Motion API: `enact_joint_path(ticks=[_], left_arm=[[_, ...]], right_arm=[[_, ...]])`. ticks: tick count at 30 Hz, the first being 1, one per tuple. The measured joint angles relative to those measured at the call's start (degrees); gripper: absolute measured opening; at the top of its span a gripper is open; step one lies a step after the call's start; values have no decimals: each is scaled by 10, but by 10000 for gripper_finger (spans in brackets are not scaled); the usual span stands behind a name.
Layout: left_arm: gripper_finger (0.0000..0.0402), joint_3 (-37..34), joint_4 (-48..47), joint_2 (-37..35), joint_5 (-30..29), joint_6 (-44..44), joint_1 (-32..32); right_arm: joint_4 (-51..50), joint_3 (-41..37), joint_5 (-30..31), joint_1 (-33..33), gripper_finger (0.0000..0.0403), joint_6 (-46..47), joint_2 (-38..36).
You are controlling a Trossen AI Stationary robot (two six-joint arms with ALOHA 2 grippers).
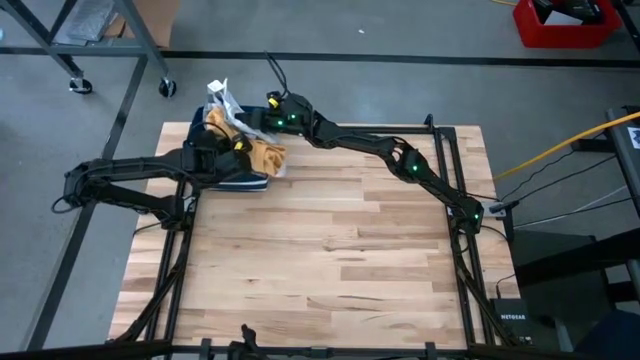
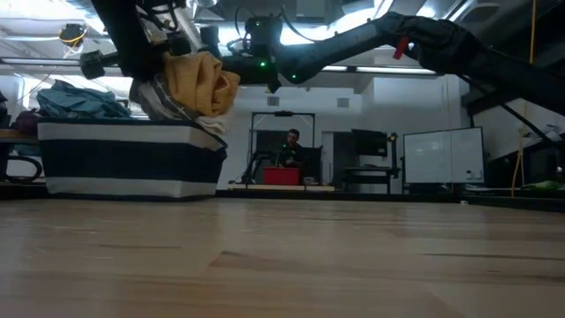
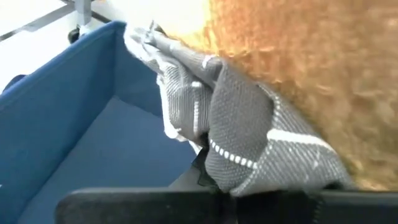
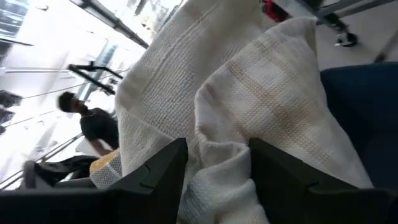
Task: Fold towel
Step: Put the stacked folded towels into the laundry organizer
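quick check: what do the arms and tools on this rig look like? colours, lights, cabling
Both arms are dark, slim and jointed. The right arm shows small green lights at its wrist and elbow, a black cable looping up off the wrist, and a red mark in the low view. The left arm is plain black with no lights visible. The right tool has two dark, flat, angular fingers. The left tool is mostly hidden.
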Motion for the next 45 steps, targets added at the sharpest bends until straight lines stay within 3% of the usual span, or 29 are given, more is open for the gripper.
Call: enact_joint_path(ticks=[9, 16, 23, 35, 39, 45], left_arm=[[6, -18, -25, 0, 42, 0, 15], [4, -25, -26, 25, 139, 39, 10], [7, -25, -14, 68, 174, 40, -14], [10, -24, -47, 113, 168, 34, -11], [5, -24, 2, 116, 143, 44, -19], [7, -8, 10, 107, 82, 44, -26]], right_arm=[[-46, 0, 21, 0, 177, -32, 8], [-58, -1, -25, 8, 177, -15, 41], [-94, 0, -57, 11, 177, -49, 45], [-179, 0, -84, -1, 177, -77, 45], [-154, 0, -119, -4, 177, -76, 45], [-63, 0, -120, -5, 176, -25, 45]])
